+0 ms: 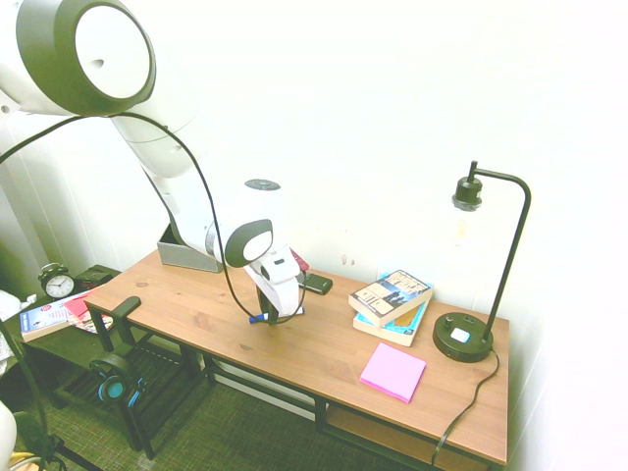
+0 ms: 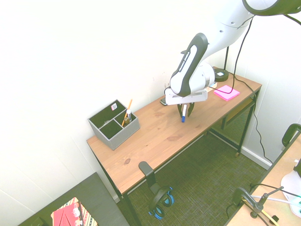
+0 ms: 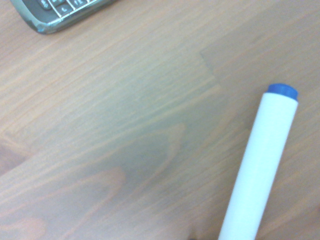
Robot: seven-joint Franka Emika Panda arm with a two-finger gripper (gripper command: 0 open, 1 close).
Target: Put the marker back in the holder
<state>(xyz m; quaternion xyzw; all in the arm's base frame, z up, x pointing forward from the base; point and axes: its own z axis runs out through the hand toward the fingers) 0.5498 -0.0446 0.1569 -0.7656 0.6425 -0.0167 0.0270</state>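
My gripper (image 1: 271, 311) (image 2: 182, 112) hangs over the middle of the wooden desk (image 1: 324, 348), closing on the marker (image 1: 259, 317) (image 2: 183, 117). The marker's white barrel lies between the fingers, flat on the desktop. The same marker (image 3: 257, 160) shows large in the wrist view over bare wood. The grey holder (image 2: 114, 126) stands at the desk's far end by the wall, with pens sticking up in one compartment. In the first exterior view the holder (image 1: 184, 254) is partly hidden behind the arm.
A dark phone (image 1: 317, 284) (image 3: 57, 12) lies on the desk just behind the gripper. Stacked books (image 1: 392, 299), a pink sticky pad (image 1: 392, 372) and a black lamp (image 1: 463, 339) fill the other end. Headphones (image 1: 113, 381) hang off the desk end near the holder.
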